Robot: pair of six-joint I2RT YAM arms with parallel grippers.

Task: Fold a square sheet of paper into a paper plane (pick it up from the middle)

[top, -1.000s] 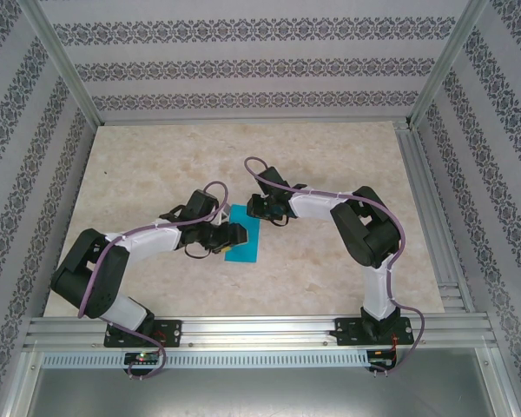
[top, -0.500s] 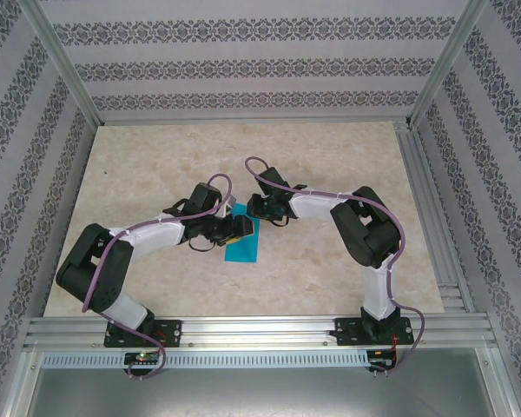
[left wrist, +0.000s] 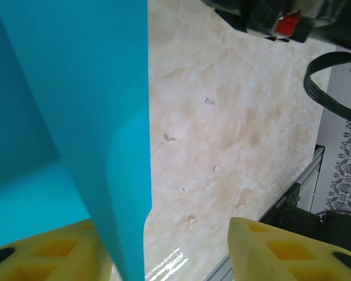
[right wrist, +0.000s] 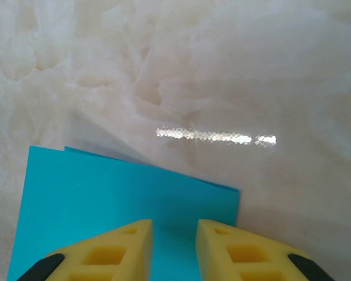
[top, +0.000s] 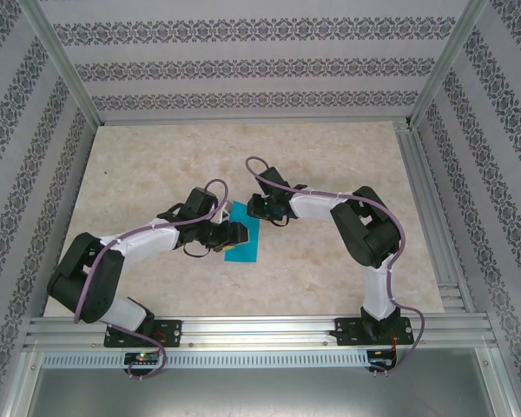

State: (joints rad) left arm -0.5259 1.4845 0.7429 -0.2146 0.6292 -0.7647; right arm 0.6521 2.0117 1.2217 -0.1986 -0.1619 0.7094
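Turquoise sheet of paper (top: 243, 249) lies near the middle of the table (top: 347, 156), partly folded, layers showing at its edge. Left gripper (left wrist: 164, 234) sits at the sheet's left side. On my wrist feed its jaws are spread wide, with a raised flap of the sheet between them, close to one finger and not pinched. Right gripper (right wrist: 171, 228) is over the sheet's far end, jaws a narrow gap apart, nothing clamped. I cannot tell whether its tips touch the paper.
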